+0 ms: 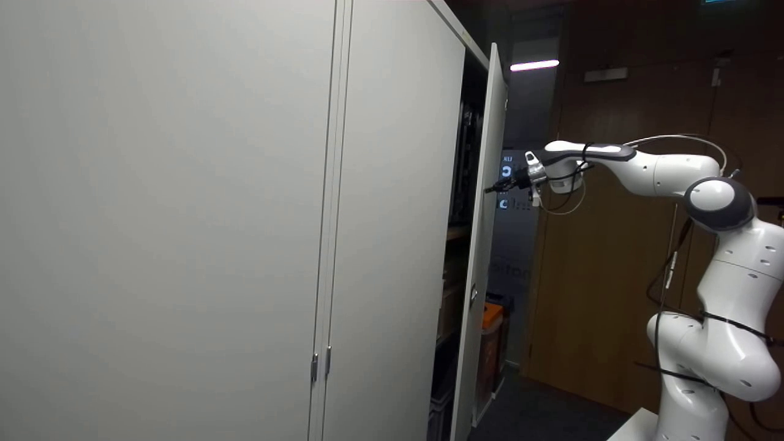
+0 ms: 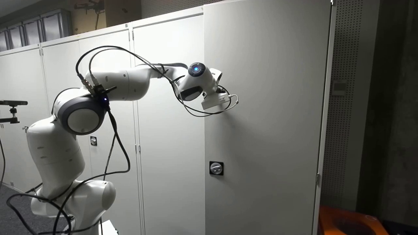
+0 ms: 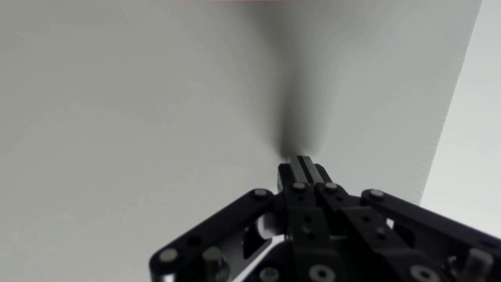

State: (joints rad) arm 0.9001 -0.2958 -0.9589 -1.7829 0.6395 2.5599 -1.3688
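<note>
My pincer [image 3: 301, 159] is closed, its two fingers [image 3: 297, 170] meeting, and points at the grey-white outer face of the cabinet door [image 2: 267, 137]. Whether the fingers touch the door or stop just short of it, I cannot tell. In the wrist view my shadow [image 3: 291, 105] runs up the door from them toward 12 o'clock; at 3 o'clock, beyond the door's slanting edge, lies a brighter pale surface [image 3: 469, 152]. In an exterior view the door stands ajar, the dark cabinet interior [image 1: 465, 184] showing at my pincer's 9 o'clock, while my white arm [image 1: 655, 174] extends toward 3 o'clock. In an exterior view the round latch [image 2: 216, 168] sits at my wrist's [image 2: 204, 80] 6 o'clock; an orange-topped bin [image 2: 343, 213] stands at the latch's 4 o'clock.
</note>
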